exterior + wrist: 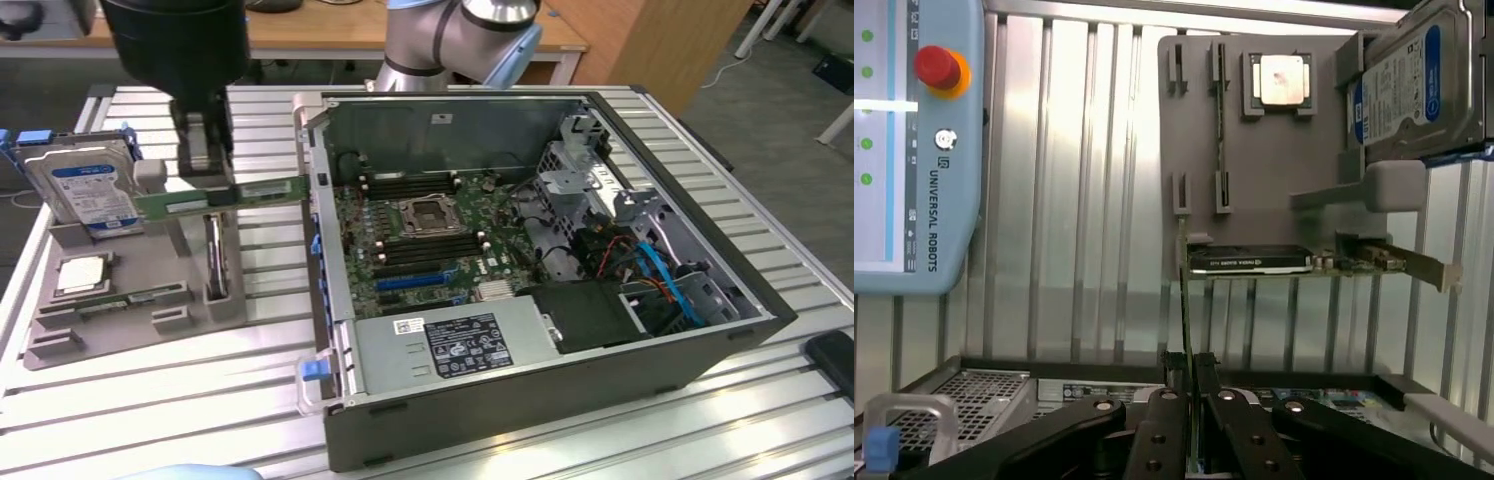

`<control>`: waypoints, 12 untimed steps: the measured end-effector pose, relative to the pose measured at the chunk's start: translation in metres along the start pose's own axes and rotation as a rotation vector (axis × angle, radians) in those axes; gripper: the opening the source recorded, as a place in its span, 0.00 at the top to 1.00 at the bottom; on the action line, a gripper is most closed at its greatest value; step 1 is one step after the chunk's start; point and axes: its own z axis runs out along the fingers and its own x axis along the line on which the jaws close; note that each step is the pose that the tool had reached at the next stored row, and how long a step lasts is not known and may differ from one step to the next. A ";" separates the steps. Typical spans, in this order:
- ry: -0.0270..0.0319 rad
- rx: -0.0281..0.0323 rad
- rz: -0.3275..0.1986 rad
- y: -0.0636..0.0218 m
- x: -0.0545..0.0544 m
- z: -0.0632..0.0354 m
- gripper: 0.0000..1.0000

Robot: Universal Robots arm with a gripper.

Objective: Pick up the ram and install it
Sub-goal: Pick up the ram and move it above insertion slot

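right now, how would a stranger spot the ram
Start at the open computer case; on the exterior view's left of it sits a grey tray. Above the tray the tool grips the ram: a thin green stick, unlike the silver, blue-labelled drive beside it.

Exterior view: computer case point(534, 410) lies on its side on the table point(160, 410), open face up, on the view's right. Motherboard point(427, 250) sits flat on the case floor, power supply point(454, 345) in front of it at the near wall, drive cage point(587, 170) to the board's right. Parts holder point(120, 328) is on the table just left of the case. On it: hard drive point(94, 190) upright at the far left, CPU point(83, 272) flat in front of the drive, expansion card point(214, 255) on edge at the holder's right side. Ram point(254, 192) is horizontal above the card, pinched in the gripper point(200, 180), one end near the case wall
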 end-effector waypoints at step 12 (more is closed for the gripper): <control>0.0000 -0.0006 0.000 -0.0458 0.002 -0.0015 0.87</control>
